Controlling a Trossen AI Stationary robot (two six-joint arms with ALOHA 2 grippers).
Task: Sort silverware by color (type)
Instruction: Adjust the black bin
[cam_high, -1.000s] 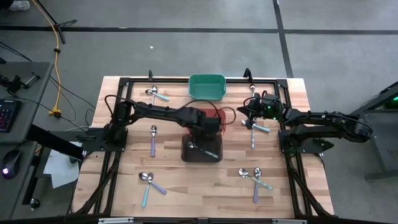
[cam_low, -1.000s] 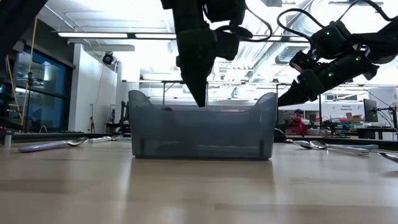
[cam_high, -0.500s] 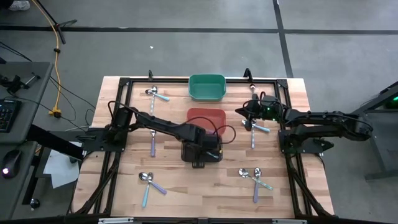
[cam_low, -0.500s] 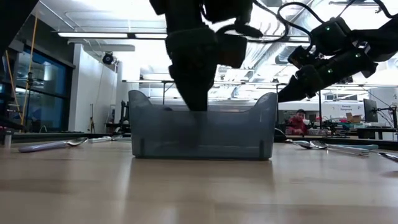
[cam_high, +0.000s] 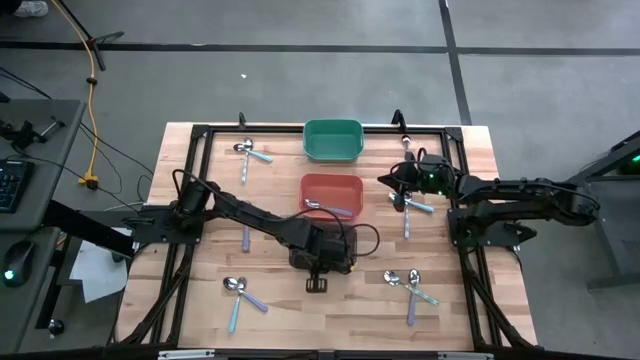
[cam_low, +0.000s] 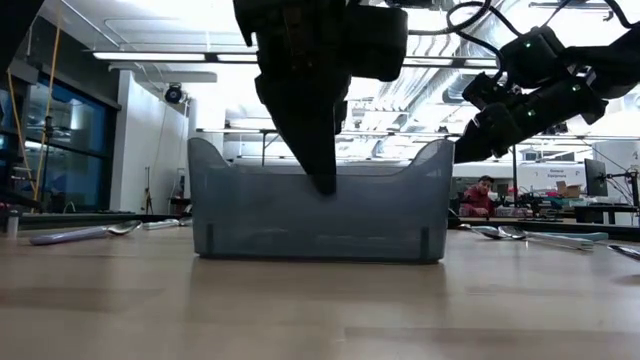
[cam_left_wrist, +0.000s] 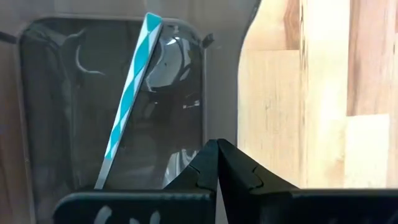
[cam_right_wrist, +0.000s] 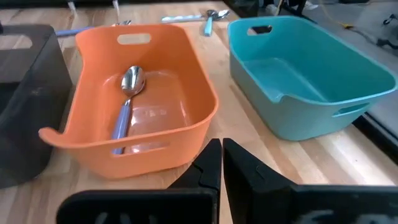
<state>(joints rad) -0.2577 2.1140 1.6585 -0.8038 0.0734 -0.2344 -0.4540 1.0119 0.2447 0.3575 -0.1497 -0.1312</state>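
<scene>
My left gripper is shut and points down at the near long wall of the black bin. A light blue spoon lies inside that bin. The red-orange bin holds a lavender-handled spoon. The green bin shows nothing inside. My right gripper is shut, holds nothing, and hovers right of the red-orange bin. Other spoons lie flat on the table. My left gripper's shut fingertips meet the black bin's near long wall at its rim, coming down from above. No part of the bin is between the fingers. The bin stands flat on the table.
Spoons lie in pairs at the far left, near left, near right and below my right gripper. One more lies beside the left arm. A black frame borders the table. The wood in front of the black bin is bare.
My left gripper has moved from above the red-orange bin toward the near edge, dipped into the black bin, then risen to its near wall. The black bin has slid a little toward the near edge. My right arm has kept almost still.
</scene>
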